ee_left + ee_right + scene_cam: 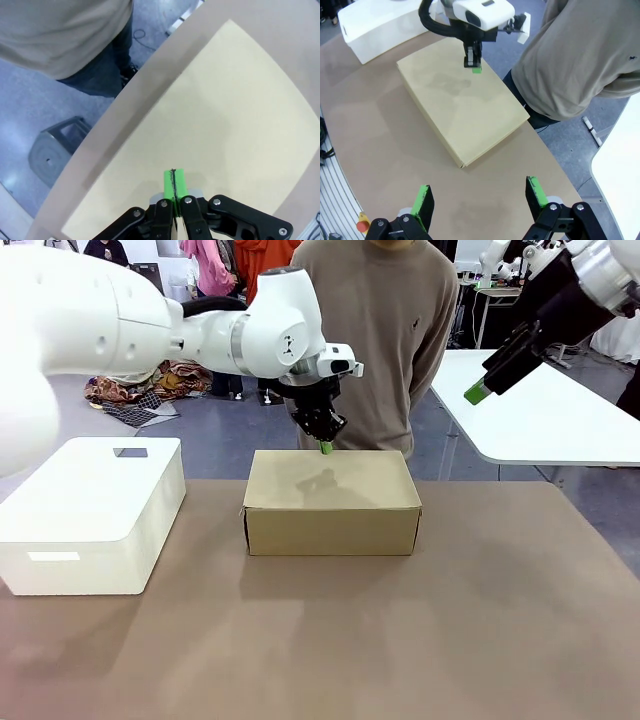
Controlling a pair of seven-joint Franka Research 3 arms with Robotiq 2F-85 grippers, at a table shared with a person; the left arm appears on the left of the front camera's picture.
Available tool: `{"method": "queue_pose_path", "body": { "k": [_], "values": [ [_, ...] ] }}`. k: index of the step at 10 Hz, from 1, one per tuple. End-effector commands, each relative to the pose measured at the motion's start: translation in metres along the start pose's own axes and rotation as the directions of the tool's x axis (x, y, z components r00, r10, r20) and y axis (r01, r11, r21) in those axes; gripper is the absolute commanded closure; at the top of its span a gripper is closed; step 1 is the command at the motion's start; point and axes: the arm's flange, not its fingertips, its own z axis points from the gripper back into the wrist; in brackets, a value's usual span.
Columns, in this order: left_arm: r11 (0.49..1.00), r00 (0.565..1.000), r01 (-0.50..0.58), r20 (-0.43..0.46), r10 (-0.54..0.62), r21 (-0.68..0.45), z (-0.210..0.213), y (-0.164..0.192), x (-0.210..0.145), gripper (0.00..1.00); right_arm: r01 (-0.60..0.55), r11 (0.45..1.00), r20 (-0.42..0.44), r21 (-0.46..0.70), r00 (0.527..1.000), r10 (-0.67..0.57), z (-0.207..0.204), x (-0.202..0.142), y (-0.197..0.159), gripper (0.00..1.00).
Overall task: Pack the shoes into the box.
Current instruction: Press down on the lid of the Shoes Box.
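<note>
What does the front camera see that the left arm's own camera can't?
Front view alone: the white plastic box beside the cardboard box, and the right pincer, open and raised high at the right. Left wrist view alone: a grey round stand on the floor. Both: the closed cardboard box with the left pincer, shut, over its far edge, and the person's beige sweater.

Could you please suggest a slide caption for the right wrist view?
Left end effector, shut, at the far edge of the closed box; right end effector open above the table.
</note>
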Motion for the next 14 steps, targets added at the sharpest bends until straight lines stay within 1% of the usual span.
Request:
{"method": "queue_pose_path", "body": {
  "k": [1, 4, 6, 8, 9, 13, 14],
  "values": [
    [0.999, 0.999, -0.027, -0.026, 0.028, 0.033, -0.009, 0.005, 0.013, 1.0, 0.007, 1.0, -0.009, -0.002, 1.0, -0.007, 0.001, 0.002, -0.002, 0.03],
    [0.999, 0.997, -0.048, -0.065, 0.049, 0.024, -0.03, 0.009, 0.013, 1.0, 0.007, 1.0, -0.009, -0.002, 1.0, -0.007, 0.001, 0.002, -0.002, 0.03],
    [0.998, 0.995, -0.054, -0.078, 0.055, 0.016, -0.032, 0.01, 0.012, 1.0, 0.007, 1.0, -0.009, -0.002, 1.0, -0.007, 0.001, 0.002, -0.002, 0.03],
    [0.996, 0.996, -0.075, -0.039, 0.077, 0.047, -0.002, 0.007, 0.008, 1.0, 0.007, 1.0, -0.009, -0.002, 1.0, -0.007, 0.001, 0.002, -0.002, 0.03],
    [0.994, 0.995, -0.09, -0.035, 0.092, 0.059, 0.01, 0.006, 0.006, 1.0, 0.007, 1.0, -0.009, -0.002, 1.0, -0.007, 0.001, 0.002, -0.002, 0.03],
    [0.992, 0.993, -0.117, 0.011, 0.117, 0.05, 0.029, 0.009, -0.007, 1.0, 0.007, 1.0, -0.009, -0.002, 1.0, -0.007, 0.001, 0.002, -0.002, 0.03],
    [0.996, 0.996, -0.089, 0.001, 0.089, 0.024, 0.024, 0.009, 0.008, 1.0, 0.007, 1.0, -0.009, -0.002, 1.0, -0.007, 0.001, 0.002, -0.002, 0.03]
  ]
}}
